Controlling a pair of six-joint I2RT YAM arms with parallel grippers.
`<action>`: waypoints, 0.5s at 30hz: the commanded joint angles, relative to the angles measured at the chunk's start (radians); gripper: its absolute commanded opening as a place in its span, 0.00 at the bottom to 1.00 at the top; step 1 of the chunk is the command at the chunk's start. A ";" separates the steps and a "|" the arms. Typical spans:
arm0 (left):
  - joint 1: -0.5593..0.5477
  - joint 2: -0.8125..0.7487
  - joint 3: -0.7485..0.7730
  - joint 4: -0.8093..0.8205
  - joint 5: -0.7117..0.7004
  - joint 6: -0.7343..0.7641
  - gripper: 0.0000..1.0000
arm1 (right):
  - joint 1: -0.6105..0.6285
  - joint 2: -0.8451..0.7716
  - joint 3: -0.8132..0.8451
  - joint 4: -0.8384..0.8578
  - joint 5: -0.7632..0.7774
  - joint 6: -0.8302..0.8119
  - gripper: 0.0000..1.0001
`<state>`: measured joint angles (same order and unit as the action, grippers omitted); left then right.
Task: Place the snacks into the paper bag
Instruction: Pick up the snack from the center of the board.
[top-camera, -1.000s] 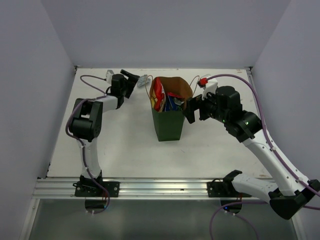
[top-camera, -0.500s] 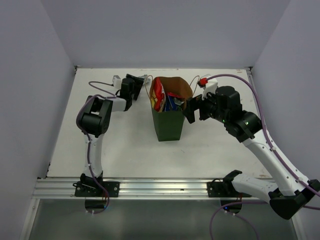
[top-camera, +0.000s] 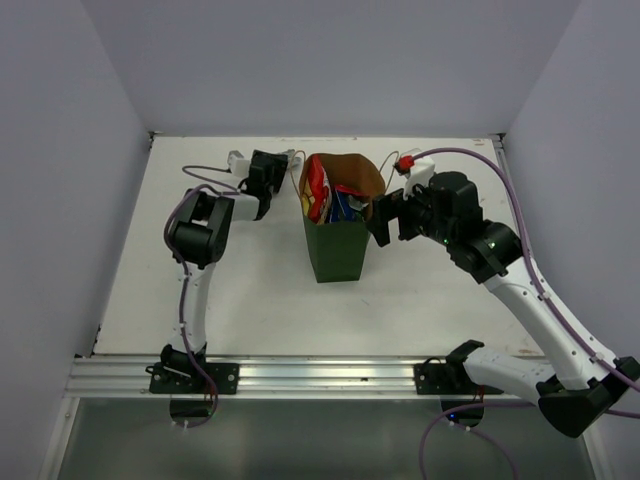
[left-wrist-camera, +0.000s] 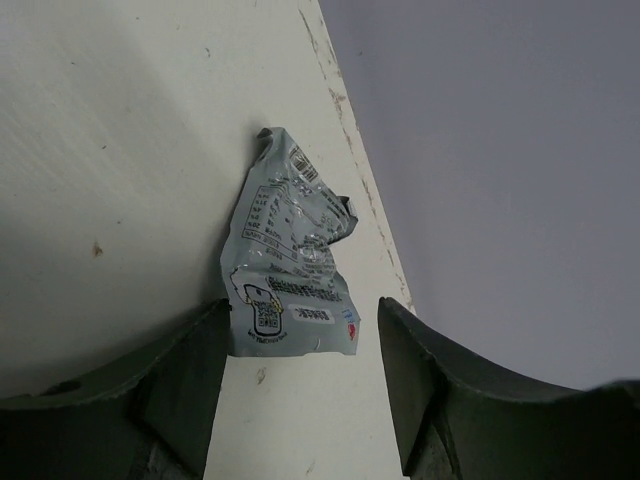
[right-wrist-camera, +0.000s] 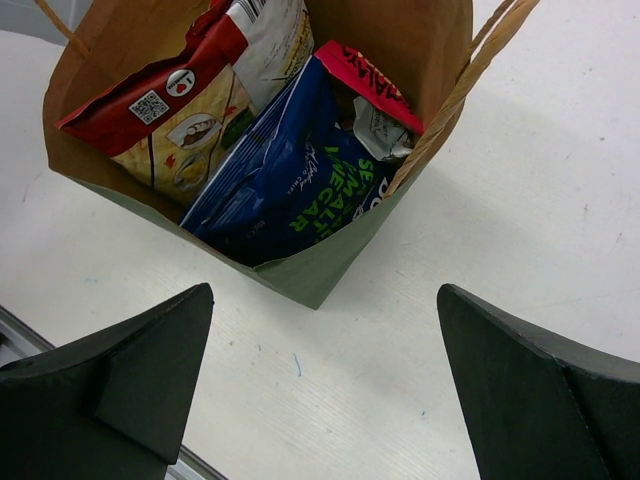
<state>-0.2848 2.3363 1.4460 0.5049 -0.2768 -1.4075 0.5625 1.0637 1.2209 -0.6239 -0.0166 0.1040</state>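
The silver-grey foil packet (left-wrist-camera: 290, 260) lay flat on the table (left-wrist-camera: 100, 150), left of the paper bag (top-camera: 338, 255). The left gripper (left-wrist-camera: 300, 318) straddled 1 end of it, jaws apart, nothing clamped. A sound grip likely required closing squarely across that crinkled end before lifting. The right gripper (right-wrist-camera: 325, 292) hovered right of the bag, jaws wide apart and empty

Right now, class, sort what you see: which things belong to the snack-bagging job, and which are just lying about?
Job:
- paper bag
- white-red-yellow chip bag and blue packet, both inside it
- silver-grey packet, on the table by the far edge
- left gripper, a finger on each side of that packet

Not the job:
- aluminium rail along the near edge
- purple cables
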 joint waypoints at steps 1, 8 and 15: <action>-0.002 0.041 0.030 -0.023 -0.077 -0.004 0.63 | 0.000 0.010 0.040 0.004 0.014 -0.009 0.98; 0.009 0.078 0.059 -0.039 -0.088 -0.005 0.48 | 0.000 0.016 0.045 0.000 0.037 -0.013 0.98; 0.021 0.057 0.028 -0.045 -0.108 0.015 0.23 | -0.001 0.021 0.045 0.000 0.038 -0.015 0.99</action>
<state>-0.2798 2.3890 1.4857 0.4892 -0.3244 -1.4227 0.5625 1.0801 1.2247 -0.6281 0.0097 0.1028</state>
